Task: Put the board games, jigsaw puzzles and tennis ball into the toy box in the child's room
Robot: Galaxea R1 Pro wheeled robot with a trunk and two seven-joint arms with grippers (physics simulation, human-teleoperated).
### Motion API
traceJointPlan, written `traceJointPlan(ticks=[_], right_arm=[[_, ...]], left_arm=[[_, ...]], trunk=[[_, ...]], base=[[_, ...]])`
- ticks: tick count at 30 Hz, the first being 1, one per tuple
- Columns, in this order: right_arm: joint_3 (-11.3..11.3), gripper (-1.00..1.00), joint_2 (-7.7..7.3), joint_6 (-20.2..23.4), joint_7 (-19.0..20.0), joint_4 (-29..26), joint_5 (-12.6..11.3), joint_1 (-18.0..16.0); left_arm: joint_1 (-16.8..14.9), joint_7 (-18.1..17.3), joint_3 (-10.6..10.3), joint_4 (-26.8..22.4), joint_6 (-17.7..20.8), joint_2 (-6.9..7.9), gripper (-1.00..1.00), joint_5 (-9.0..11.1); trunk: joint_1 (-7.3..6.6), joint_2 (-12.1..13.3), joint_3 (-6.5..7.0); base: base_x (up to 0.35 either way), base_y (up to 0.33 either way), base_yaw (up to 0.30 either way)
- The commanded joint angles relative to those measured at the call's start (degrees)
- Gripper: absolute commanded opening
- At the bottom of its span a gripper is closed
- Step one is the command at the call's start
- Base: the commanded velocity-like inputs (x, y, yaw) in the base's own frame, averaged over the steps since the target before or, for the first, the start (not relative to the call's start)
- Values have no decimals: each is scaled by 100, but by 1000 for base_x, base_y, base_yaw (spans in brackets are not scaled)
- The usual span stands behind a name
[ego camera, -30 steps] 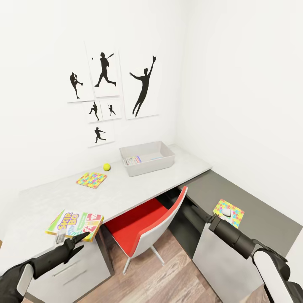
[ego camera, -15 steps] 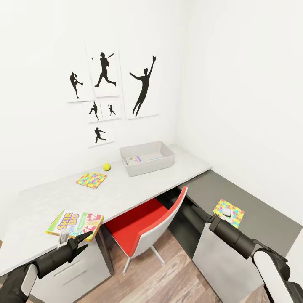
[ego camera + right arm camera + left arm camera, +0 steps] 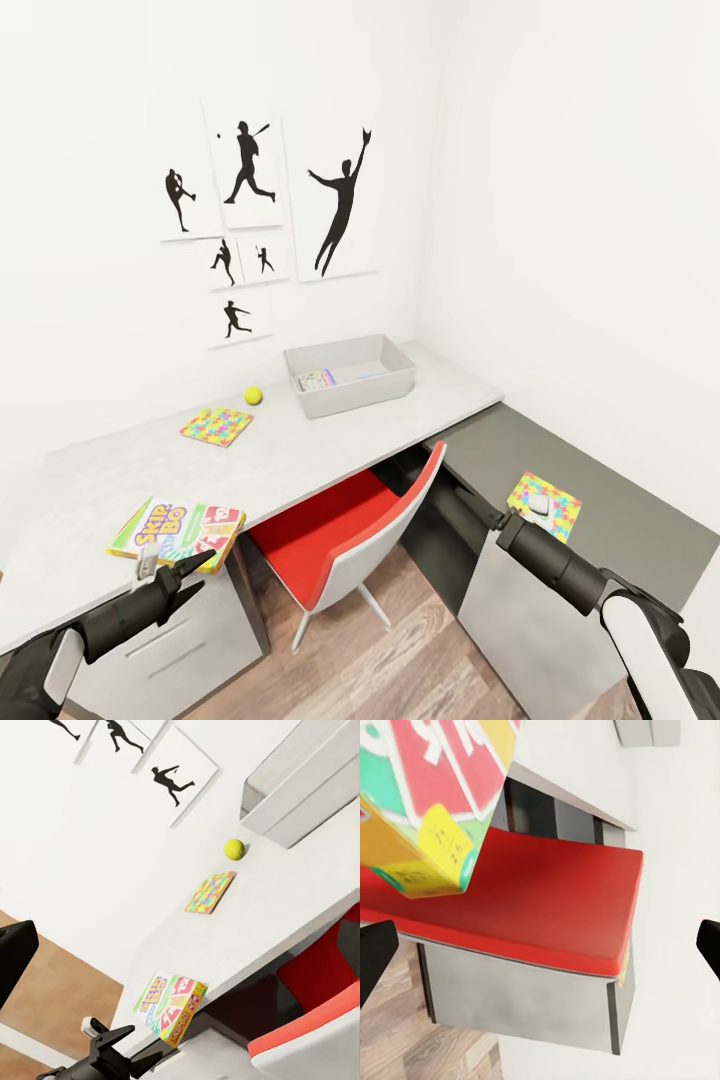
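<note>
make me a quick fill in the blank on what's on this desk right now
1. The tennis ball lies on the pale desk top between the puzzle and the ____.
2. The chair tucked under the desk has a ____ seat.
3. The second puzzle lies on the ____ grey desk top.
4. The left gripper, fingers open, sits by the ____ box.

Missing words: toy box; red; dark; Skip-Bo

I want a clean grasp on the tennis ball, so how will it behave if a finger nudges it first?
The tennis ball is round and sits free on the flat table, so it would probably roll. The toy box stands close beside it and might stop it that way. It looks small, likely light.
</note>
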Motion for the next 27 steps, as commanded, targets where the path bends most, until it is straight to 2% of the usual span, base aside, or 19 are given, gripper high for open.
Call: traceJointPlan(ticks=[1, 10, 15, 20, 22, 24, 26, 27], right_arm=[[-7, 100, 0, 44, 1, -1, -35, -5], [-7, 100, 0, 48, 18, -7, -35, -5], [13, 100, -51, 74, 201, -17, -35, -12], [-2, 100, -73, 69, 1116, -23, -35, -33], [-20, 100, -78, 65, 1831, -24, -35, -34], [-25, 100, -79, 67, 2160, -20, -40, -33], [-24, 100, -47, 64, 2766, -19, -46, -32], [-17, 100, -41, 60, 2892, -17, -45, -32]], left_arm=[[-5, -9, 13, 2, 35, 3, 100, 12], [-8, -8, 20, 2, 23, 9, 100, 12], [-6, -14, 20, 2, 19, 9, 100, 12], [-5, -32, 20, 2, 18, 9, 100, 12], [-5, -39, 20, 2, 17, 9, 100, 12], [-5, -40, 20, 2, 16, 9, 100, 12], [-7, -42, 20, 2, 12, 9, 100, 12], [-6, -43, 19, 2, 11, 9, 100, 12]], trunk=[[24, -48, -26], [221, -409, -188], [331, -610, -278], [441, -810, -368], [485, -891, -403], [529, -971, -439], [551, -1011, -457], [551, -1011, -457]], base=[[0, 0, 0], [0, 0, 0], [0, 0, 0], [0, 0, 0], [0, 0, 0], [0, 0, 0], [0, 0, 0], [0, 0, 0]])
